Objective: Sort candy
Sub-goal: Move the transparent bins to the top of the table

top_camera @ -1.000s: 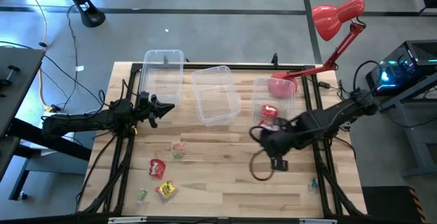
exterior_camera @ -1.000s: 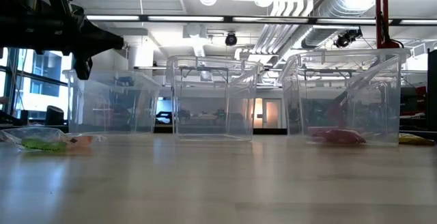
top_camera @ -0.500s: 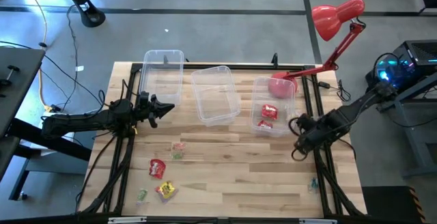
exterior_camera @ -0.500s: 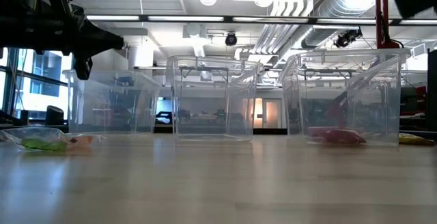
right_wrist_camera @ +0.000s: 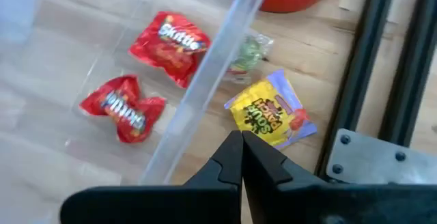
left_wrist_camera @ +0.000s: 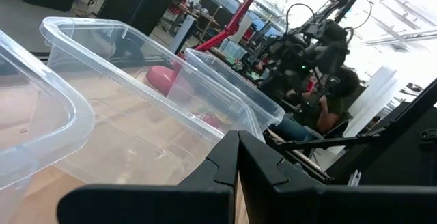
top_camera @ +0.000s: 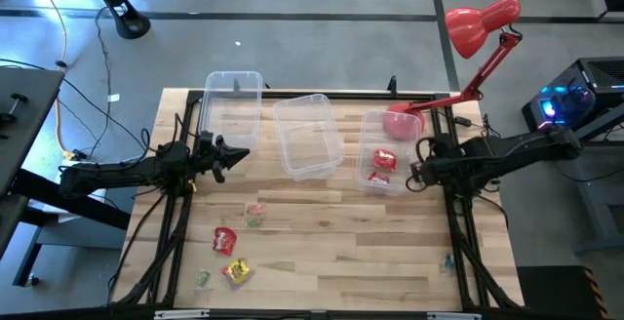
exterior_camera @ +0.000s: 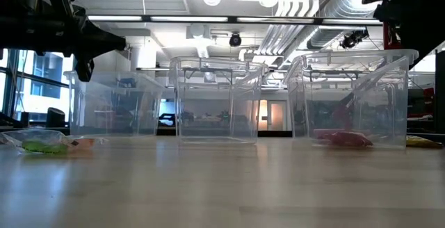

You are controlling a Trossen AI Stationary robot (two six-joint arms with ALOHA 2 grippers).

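The right wrist view shows a yellow Sour Patch packet (right_wrist_camera: 272, 117) and a small green sweet (right_wrist_camera: 247, 53) lying on the counter (top_camera: 341, 252) just outside the right bin (top_camera: 390, 150), with the right tool (right_wrist_camera: 241, 136) closed and empty above them. Inside that bin lie two red Skittles packets (right_wrist_camera: 171, 39) (right_wrist_camera: 123, 106), while the high view shows the middle bin (top_camera: 308, 135) and left bin (top_camera: 232, 107) holding nothing. Near the front left of the counter lie a red packet (top_camera: 224, 240), a yellow packet (top_camera: 235, 272) and green pieces (top_camera: 254, 214), apart from the left tool (top_camera: 242, 153), closed beside the left bin.
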